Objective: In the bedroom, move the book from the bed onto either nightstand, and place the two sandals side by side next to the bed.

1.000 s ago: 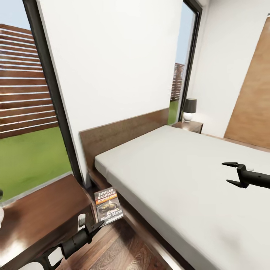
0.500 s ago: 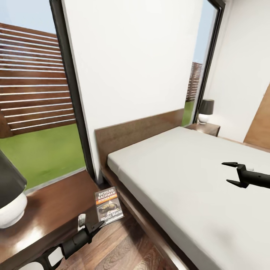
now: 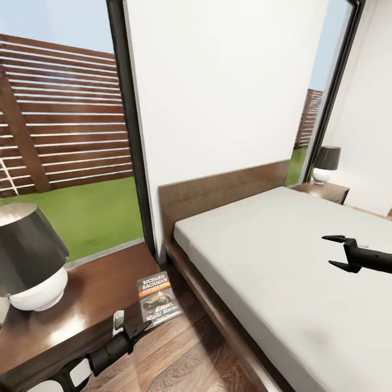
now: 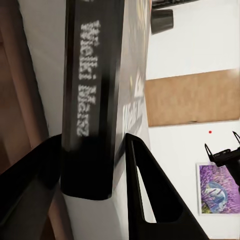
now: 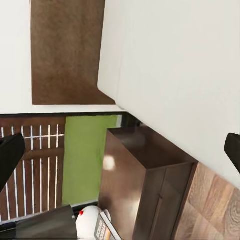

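Note:
My left gripper (image 3: 139, 324) is shut on the lower edge of the book (image 3: 158, 298), holding the dark "Richard Bachman" paperback upright in the gap between the near nightstand (image 3: 81, 305) and the bed (image 3: 283, 256). In the left wrist view the book's spine (image 4: 89, 100) sits clamped between the black fingers (image 4: 150, 195). Above the grey mattress my right gripper (image 3: 328, 251) hangs open and holds nothing. Its wrist view looks down on the nightstand (image 5: 145, 170) and the mattress corner (image 5: 185, 65). The sandals are out of view.
A black-shaded lamp with a white base (image 3: 30, 261) stands on the near nightstand's left part. A second nightstand (image 3: 322, 190) with a similar lamp (image 3: 325, 163) sits beyond the bed. Tall windows flank the white wall behind the headboard (image 3: 223, 188). Wood floor (image 3: 179, 354) runs beside the bed.
The head camera has swung left, so bed, wall and windows slid right in the picture and the near nightstand's lamp came into view. Both grippers and the book kept their places.

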Controlling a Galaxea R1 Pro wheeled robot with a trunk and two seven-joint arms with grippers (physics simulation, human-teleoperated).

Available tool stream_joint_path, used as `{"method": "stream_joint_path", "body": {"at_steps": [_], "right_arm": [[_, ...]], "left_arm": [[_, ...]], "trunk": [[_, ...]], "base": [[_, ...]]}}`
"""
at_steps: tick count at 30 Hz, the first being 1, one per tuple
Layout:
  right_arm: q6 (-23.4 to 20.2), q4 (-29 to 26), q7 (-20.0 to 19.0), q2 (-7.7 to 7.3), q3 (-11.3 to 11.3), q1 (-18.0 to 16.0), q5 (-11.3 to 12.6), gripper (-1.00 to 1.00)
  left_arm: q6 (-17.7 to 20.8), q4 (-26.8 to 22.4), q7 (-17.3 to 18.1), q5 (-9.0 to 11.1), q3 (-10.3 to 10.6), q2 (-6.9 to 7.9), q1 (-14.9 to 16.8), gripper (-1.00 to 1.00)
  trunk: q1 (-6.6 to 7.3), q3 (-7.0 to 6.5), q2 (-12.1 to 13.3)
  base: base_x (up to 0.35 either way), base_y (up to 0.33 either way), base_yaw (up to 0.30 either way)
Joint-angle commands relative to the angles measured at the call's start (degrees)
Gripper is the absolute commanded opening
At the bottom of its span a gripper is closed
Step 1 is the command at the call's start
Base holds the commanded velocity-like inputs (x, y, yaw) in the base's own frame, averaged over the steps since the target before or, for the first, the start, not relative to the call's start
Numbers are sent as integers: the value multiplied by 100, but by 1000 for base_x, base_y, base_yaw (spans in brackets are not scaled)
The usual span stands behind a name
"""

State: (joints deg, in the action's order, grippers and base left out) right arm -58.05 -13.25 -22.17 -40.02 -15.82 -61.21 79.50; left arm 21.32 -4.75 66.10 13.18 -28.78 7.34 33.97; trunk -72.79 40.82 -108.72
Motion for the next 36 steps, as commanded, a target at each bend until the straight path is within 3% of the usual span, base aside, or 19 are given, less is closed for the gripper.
{"method": "stream_joint_path", "body": {"at_steps": [1, 36], "right_arm": [[-5, 1, -59, -5, -32, -5, -31, 100], [-5, 7, -67, -5, -26, -5, -31, 100]], "left_arm": [[63, 1, 8, 71, 12, 1, 4, -100], [62, 1, 8, 71, 12, 3, 4, -100]], "trunk": [[1, 6, -3], [1, 6, -3]], "base": [[0, 0, 236], [0, 0, 224]]}}
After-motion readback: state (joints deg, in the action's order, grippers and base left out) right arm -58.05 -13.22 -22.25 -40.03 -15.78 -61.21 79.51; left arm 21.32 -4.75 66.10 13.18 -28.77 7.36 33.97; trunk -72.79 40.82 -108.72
